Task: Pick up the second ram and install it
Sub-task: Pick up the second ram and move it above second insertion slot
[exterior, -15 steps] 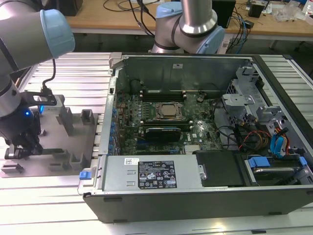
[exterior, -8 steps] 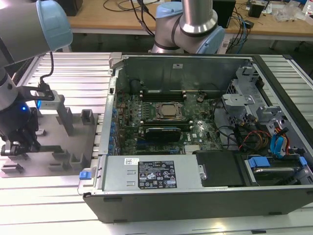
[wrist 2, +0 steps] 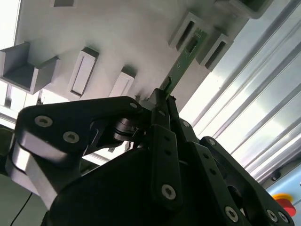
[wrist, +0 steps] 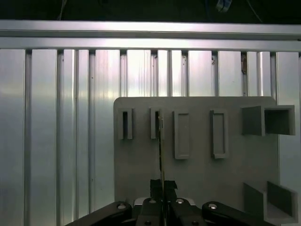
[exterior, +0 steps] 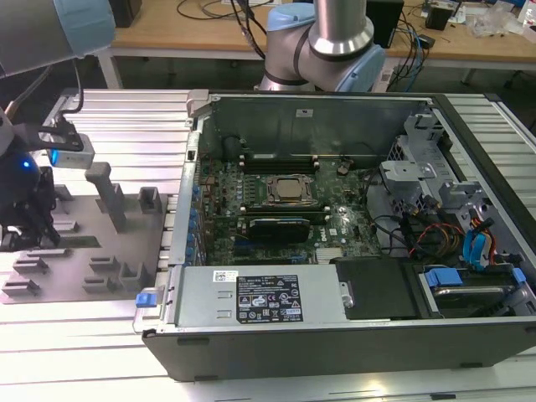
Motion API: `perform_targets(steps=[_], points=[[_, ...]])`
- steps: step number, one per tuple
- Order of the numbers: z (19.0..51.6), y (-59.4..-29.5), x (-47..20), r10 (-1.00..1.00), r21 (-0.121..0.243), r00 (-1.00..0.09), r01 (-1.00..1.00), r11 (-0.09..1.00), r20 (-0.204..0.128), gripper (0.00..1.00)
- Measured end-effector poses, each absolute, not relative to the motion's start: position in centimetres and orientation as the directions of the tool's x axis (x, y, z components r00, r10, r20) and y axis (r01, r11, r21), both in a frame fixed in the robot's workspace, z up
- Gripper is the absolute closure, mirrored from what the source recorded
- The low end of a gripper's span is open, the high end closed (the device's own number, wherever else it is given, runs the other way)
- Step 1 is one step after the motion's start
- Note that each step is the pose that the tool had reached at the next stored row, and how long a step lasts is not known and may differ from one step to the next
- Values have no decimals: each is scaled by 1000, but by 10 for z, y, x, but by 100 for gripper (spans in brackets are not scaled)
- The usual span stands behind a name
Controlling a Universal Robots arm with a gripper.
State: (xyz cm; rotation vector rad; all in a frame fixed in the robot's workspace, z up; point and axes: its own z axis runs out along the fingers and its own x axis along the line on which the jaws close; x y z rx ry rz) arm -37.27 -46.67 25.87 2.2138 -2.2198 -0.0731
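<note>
Fingers [wrist 2: 162,127] pinch the thin green second ram [wrist 2: 187,55] — seemingly at the matte grey tray [wrist 2: 117,37]'s slot

Robotics lab / electronics workshop: slotted alu tabletop [exterior: 92,360] carries an opened PC case [exterior: 251,347] w/ bare motherboard [exterior: 335,230] and a grey fixture tray [exterior: 75,280]. Robot arm base [exterior: 322,50] stands at the tabletop's far edge. Behind it is a wooden tabletop [exterior: 193,33] w/ loose cables [exterior: 410,54] & misc. gear.
</note>
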Motion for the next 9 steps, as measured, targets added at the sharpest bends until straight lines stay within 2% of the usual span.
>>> perform_targets(steps=[9], points=[[291, -467, -373, -1000, 37, -3, -999, 2, -29, 89]])
